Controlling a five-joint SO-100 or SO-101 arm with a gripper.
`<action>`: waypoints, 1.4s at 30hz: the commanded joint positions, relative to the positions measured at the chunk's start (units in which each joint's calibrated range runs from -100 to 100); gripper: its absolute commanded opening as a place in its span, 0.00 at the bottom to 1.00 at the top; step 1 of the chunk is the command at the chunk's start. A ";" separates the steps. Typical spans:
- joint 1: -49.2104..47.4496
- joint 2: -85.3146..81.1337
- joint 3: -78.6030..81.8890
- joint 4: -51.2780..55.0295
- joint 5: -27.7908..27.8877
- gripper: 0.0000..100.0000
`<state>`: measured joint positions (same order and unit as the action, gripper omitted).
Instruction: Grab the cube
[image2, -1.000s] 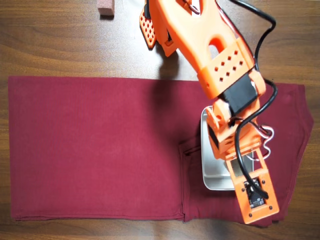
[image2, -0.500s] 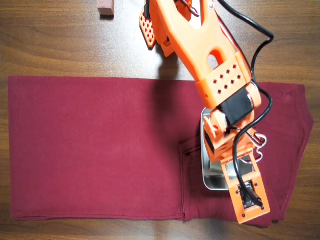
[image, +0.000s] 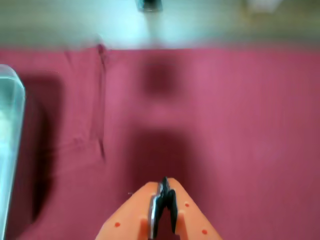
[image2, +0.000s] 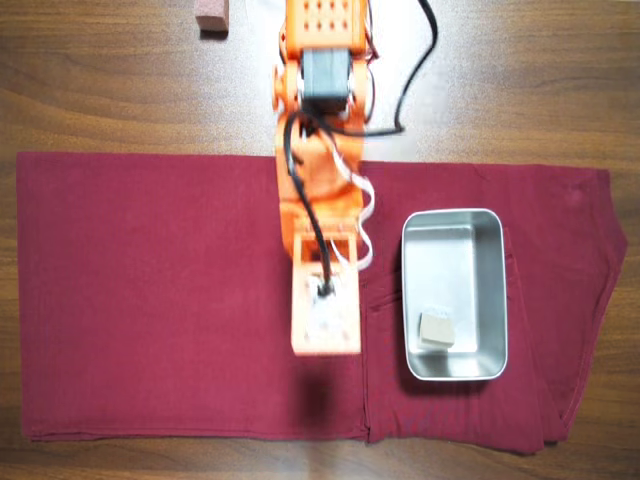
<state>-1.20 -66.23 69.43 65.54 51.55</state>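
The cube (image2: 435, 328) is small and pale beige. It lies inside the metal tray (image2: 453, 225), near the tray's lower left corner in the overhead view. My gripper (image: 162, 186) shows at the bottom of the wrist view with its orange fingers pressed together and nothing between them. It hovers over bare red cloth. In the overhead view the arm's wrist block (image2: 325, 310) covers the gripper and sits just left of the tray. In the wrist view only the tray's edge (image: 11, 130) shows at the far left, and the cube is partly in view there.
A dark red cloth (image2: 150, 290) covers most of the wooden table (image2: 100, 90). A reddish-brown block (image2: 211, 15) lies at the top edge, left of the arm's base (image2: 325, 40). A black cable (image2: 410, 80) runs from the arm.
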 joint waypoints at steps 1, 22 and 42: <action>1.39 -15.39 9.91 8.18 -0.59 0.00; 2.35 -32.17 30.57 34.46 -4.05 0.00; 2.64 -32.17 30.57 34.46 -4.10 0.00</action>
<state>1.69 -98.78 99.63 98.87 47.50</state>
